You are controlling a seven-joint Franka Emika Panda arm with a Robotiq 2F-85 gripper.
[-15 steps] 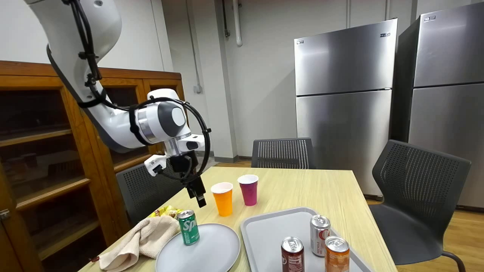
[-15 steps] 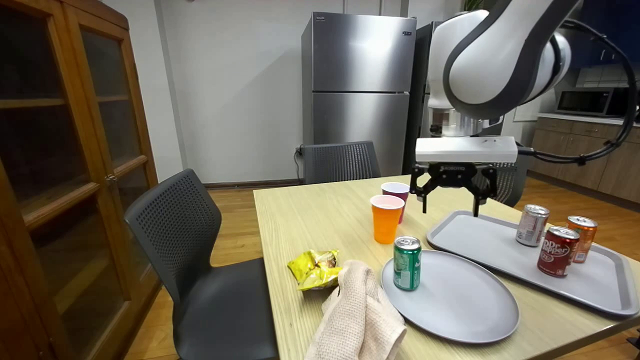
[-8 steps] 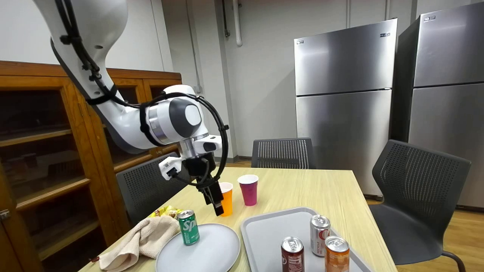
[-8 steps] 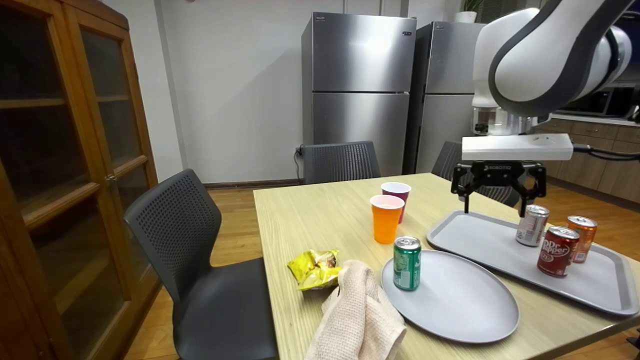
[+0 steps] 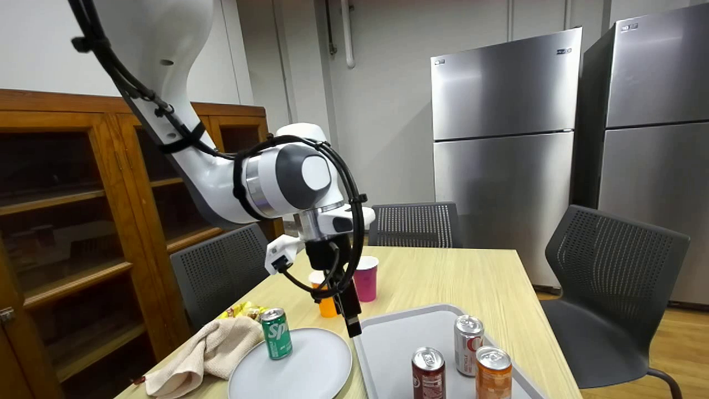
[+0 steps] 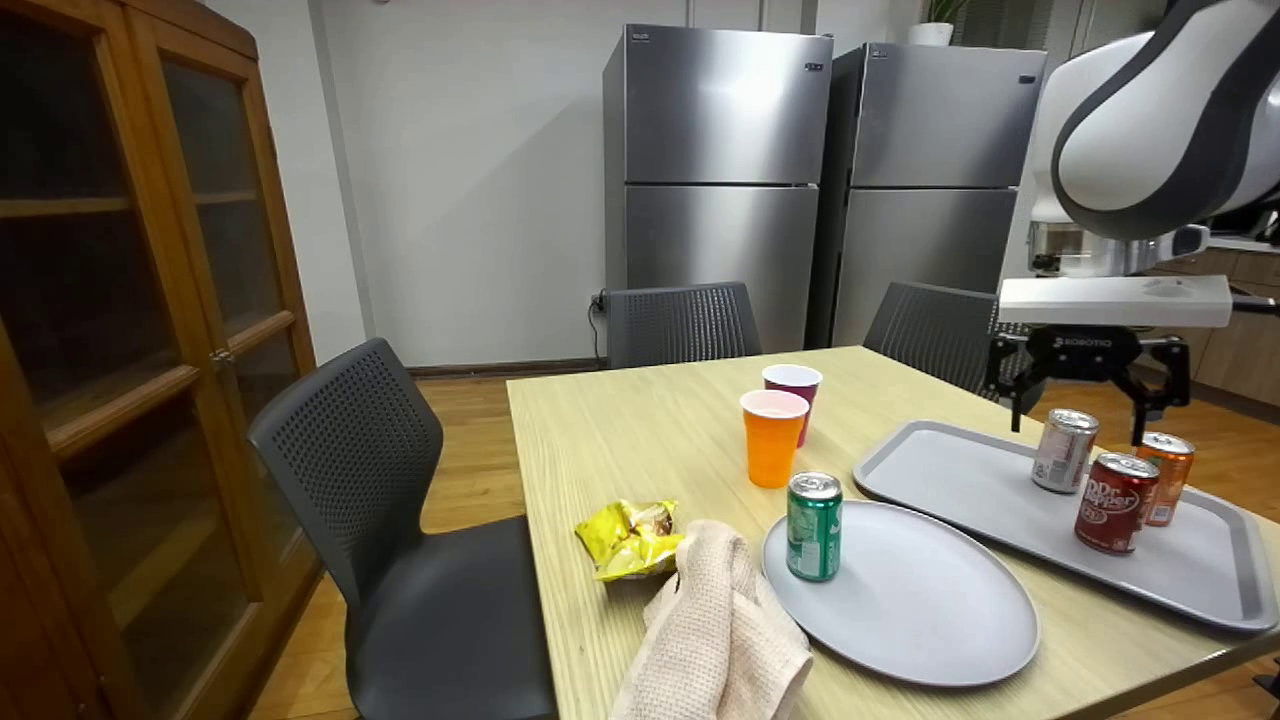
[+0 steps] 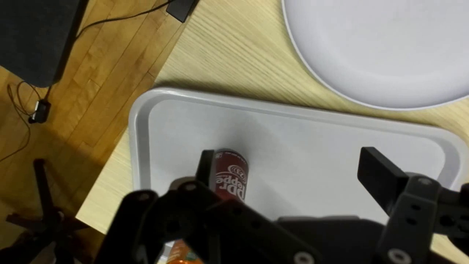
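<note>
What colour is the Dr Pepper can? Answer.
The Dr Pepper can is dark red, printed in white, clearest in an exterior view.

Break room or shared kitchen — two steel refrigerators (image 5: pixel 504 166), wood-grain table (image 5: pixel 443 271), dark perforated-back chairs (image 5: pixel 615 266), glazed wooden cabinet (image 6: pixel 170 385).

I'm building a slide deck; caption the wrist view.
Open black end effector above a grey rectangular tray bearing a dark red metal Dr Pepper can; a round grey plate lies alongside.

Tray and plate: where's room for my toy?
The tray is bare between the silver can and its end nearest the orange cup. The plate is bare between the green can and tray. Crowded: around the red can and orange can.
</note>
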